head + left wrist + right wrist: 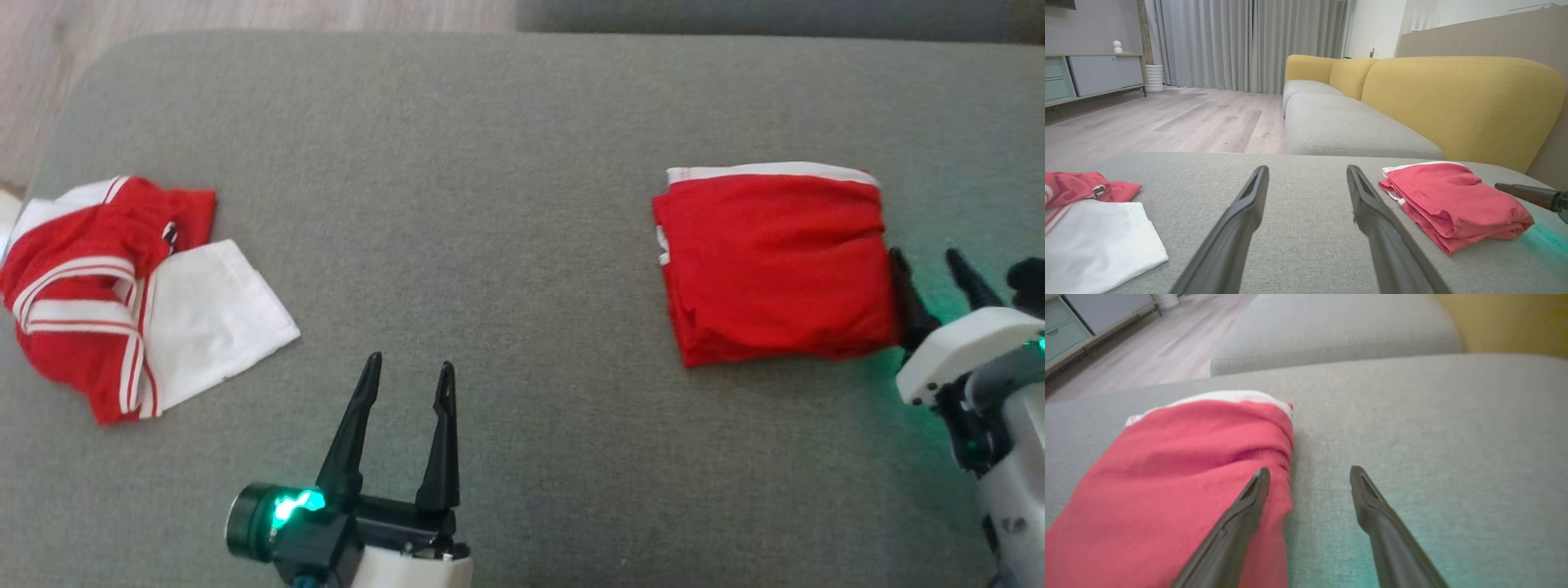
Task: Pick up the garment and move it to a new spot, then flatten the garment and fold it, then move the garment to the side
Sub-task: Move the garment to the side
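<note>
Head view: folded red garment [775, 265] on the grey cushion's [522, 163] right; right gripper [926, 257], wide and empty, just beside its edge; left gripper [410, 365], wide and empty, near centre. Left wrist view adds a yellow sofa back [1453, 102]. Right wrist view: one finger [1241, 522] overlaps the garment.

A grey upholstered seat [506, 122] carries everything. Its cover is a fine, even weave, and in the head view its corner at about ten o'clock is rounded. At three o'clock lies the folded garment [775, 261], a red, squared-off stack of layers with a white band along its far edge. At nine o'clock, well apart from it, lies a crumpled garment [82, 269], red with white stripes. A flat white piece [212, 318] touches its inner side, spreading toward the seat's middle; whether it belongs to that garment cannot be told.
</note>
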